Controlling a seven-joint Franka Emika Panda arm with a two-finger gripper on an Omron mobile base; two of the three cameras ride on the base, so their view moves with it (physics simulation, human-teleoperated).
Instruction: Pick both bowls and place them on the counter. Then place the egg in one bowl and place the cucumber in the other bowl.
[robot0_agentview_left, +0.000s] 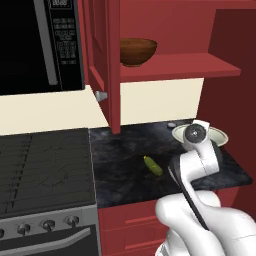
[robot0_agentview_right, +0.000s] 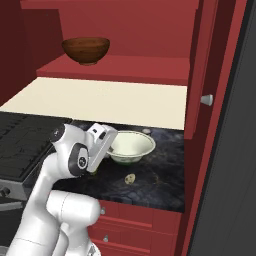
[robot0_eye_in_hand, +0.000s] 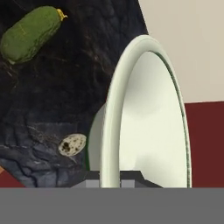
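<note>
The jaws (robot0_eye_in_hand: 109, 183) are pinched on the rim of the pale bowl (robot0_agentview_right: 131, 146), which is held above the dark worktop (robot0_agentview_left: 125, 170) near its right end, by the far wall. The brown bowl (robot0_agentview_left: 138, 51) stands on the red shelf (robot0_agentview_left: 185, 67) above. The cucumber (robot0_agentview_left: 153, 165) lies on the worktop left of the pale bowl, well apart from it. The speckled egg (robot0_agentview_right: 130, 178) rests on the worktop just in front of the pale bowl, near the front edge.

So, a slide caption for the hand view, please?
End effector pinching the pale ceramic bowl rim, egg and cucumber on the counter.
</note>
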